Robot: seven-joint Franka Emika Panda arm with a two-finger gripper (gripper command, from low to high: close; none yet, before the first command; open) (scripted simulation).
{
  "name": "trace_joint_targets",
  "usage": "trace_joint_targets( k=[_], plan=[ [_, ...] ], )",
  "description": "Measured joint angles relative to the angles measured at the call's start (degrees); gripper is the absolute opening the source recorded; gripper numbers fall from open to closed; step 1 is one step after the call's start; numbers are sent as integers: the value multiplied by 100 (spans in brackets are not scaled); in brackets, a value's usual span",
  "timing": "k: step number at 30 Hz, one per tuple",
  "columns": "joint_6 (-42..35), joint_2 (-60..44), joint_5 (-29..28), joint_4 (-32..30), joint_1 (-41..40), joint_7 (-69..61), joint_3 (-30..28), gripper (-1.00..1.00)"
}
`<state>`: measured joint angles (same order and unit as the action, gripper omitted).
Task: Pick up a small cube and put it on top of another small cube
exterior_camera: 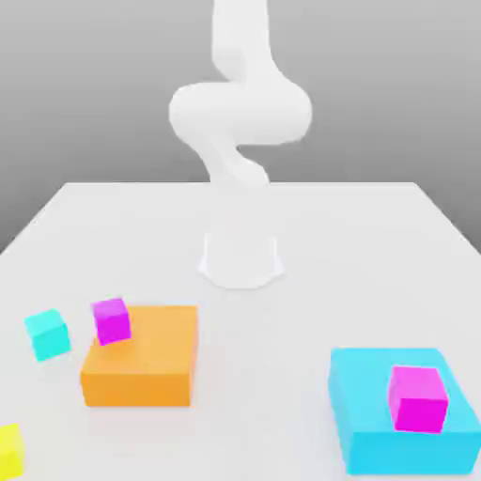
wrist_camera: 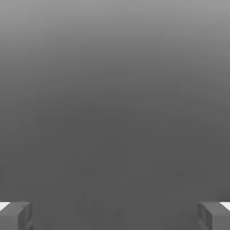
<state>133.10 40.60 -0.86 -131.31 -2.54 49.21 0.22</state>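
A: Exterior view, going from its left. What's on the table (exterior_camera: 376, 244)?

B: Flat matte white tabletop, no texture. At the exterior view's left edge, a yellow cube (exterior_camera: 9, 449), partly cut off by the frame. Next a small cyan cube (exterior_camera: 46, 333), sitting alone on the table, slightly turned. All solid flat colours, sharp edges, no gloss.

A: Then?

B: Small magenta cube (exterior_camera: 111, 320) at the left rear corner of an orange block (exterior_camera: 141, 357). It rests on top. The orange block is a wide, low box, much bigger than the small cubes.

A: Middle?

B: The arm (exterior_camera: 240, 113), smooth white rounded links, rises from a round white base (exterior_camera: 240, 260) further back on the table. It bends high above the surface, well apart from every cube.

A: Right side?

B: A cyan block (exterior_camera: 371, 413), also wide and low. A 2nd magenta cube (exterior_camera: 418, 398) sits on its top face, toward the right.

A: Gripper?

B: Hand view: gripper (wrist_camera: 115, 218) spread wide, 2 grey square-tipped fingers (wrist_camera: 15, 216) at opposite sides, nothing between them. Only a plain grey backdrop behind.
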Motion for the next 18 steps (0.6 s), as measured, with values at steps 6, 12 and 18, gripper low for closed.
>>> trace_joint_targets(
  k=[6, 12, 18],
  plan=[
    [323, -1283, -202, 116, -586, 819, 4, 0],
    [632, -2531, -366, 231, -1029, 1591, -137, 0],
    [952, -3775, -350, 342, -1434, 2238, -389, 0]
  ],
)
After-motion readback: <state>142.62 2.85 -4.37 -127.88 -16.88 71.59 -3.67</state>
